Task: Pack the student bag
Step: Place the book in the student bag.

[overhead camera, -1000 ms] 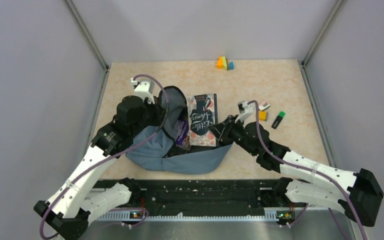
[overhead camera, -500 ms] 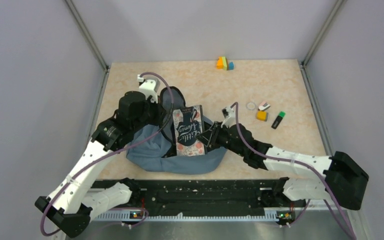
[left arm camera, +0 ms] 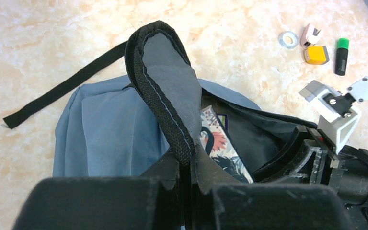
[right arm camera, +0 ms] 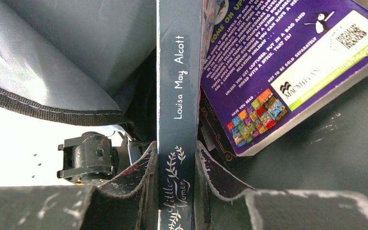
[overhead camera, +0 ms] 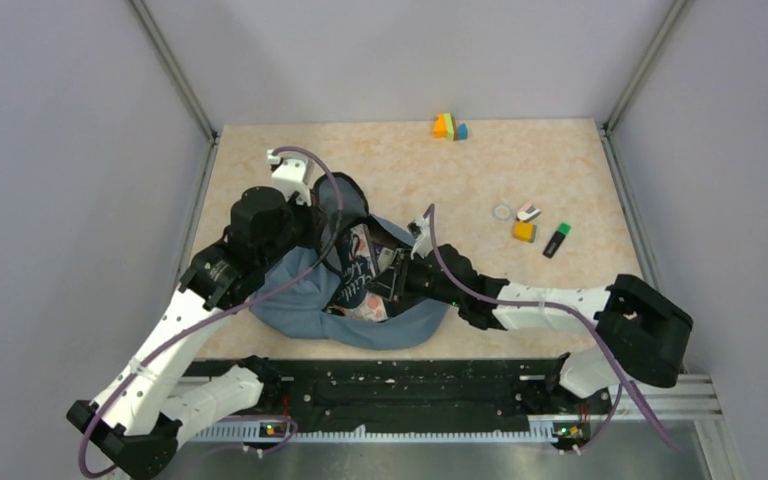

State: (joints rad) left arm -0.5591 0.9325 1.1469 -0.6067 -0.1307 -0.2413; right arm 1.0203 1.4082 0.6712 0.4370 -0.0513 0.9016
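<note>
Book [right arm camera: 179, 96] moved into student bag [left arm camera: 105, 129]; left fingers [left arm camera: 124, 201] pinching rim.

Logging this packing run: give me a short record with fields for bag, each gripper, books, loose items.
bag: student bag, mouth lifted open
left gripper: shut on the bag's zipper rim
right gripper: shut on Little Women book spine, at bag mouth
purple book: inside bag
lying outside: green highlighter, coloured blocks

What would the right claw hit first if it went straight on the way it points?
Probably the purple book, just ahead of one finger inside the student bag; the right gripper, shut on the Little Women book, points into it. Depth is unclear.
</note>
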